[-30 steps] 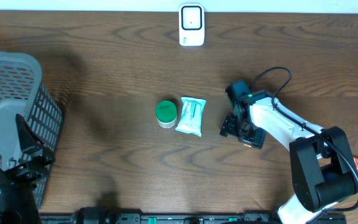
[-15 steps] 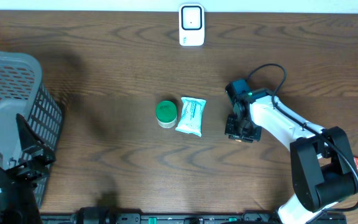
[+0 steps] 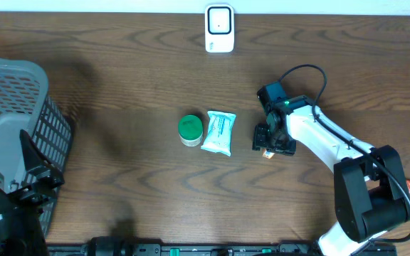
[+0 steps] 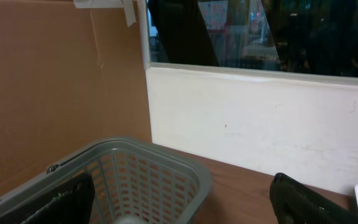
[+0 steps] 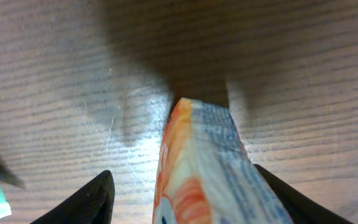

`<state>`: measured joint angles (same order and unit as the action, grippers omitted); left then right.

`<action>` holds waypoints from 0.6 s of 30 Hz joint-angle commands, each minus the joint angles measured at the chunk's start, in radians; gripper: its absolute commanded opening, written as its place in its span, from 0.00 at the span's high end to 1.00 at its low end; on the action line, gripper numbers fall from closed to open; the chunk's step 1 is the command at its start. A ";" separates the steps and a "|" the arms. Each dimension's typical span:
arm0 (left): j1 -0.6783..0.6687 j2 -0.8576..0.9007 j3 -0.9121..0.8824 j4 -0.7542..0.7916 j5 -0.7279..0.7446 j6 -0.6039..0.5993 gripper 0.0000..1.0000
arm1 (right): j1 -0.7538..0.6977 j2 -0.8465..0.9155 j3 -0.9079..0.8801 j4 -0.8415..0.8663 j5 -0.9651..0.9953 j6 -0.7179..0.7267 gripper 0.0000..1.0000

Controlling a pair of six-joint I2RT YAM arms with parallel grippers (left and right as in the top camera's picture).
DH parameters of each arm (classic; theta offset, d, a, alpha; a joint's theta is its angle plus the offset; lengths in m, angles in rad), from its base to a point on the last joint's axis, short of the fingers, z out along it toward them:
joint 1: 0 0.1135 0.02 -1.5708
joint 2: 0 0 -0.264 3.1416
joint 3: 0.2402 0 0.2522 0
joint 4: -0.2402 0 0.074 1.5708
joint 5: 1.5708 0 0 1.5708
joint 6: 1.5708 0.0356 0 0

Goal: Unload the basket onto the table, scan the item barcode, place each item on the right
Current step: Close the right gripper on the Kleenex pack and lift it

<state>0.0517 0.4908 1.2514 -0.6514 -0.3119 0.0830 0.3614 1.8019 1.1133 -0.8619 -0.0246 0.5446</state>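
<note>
The dark wood-grain table [image 3: 119,85] runs back to a white wall [image 4: 260,118] under a dark window [image 4: 260,31], with brown cardboard [image 4: 55,81] to one side; a white barcode scanner [image 3: 219,28] stands at the far edge; the right gripper [image 3: 269,142] sits low, jaws parted around an orange-and-white packet [image 5: 197,162] on edge on the wood, a clear gap on one side; just beside lie a white-and-teal pouch [image 3: 218,133] and a green-lidded jar [image 3: 190,130]; the left gripper [image 4: 180,186] gapes wide and empty above a grey basket [image 3: 13,92].
</note>
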 commanded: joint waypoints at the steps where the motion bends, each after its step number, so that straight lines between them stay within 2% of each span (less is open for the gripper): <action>1: 0.006 -0.005 -0.005 0.001 0.012 0.006 0.10 | -0.010 0.003 0.016 0.009 0.050 0.067 0.41; 4: 0.006 -0.005 -0.005 0.001 0.012 0.006 0.10 | -0.010 0.003 0.014 0.010 0.069 0.094 0.51; 14: 0.006 -0.005 -0.005 0.001 0.012 0.006 0.10 | -0.010 0.009 -0.046 0.052 0.095 0.151 0.51; 18: 0.006 -0.010 -0.005 0.001 0.012 0.006 0.10 | -0.011 0.024 -0.075 0.088 0.094 0.174 0.59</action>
<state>0.0517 0.4908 1.2514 -0.6514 -0.3119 0.0830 0.3614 1.8038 1.0618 -0.7860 0.0494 0.6773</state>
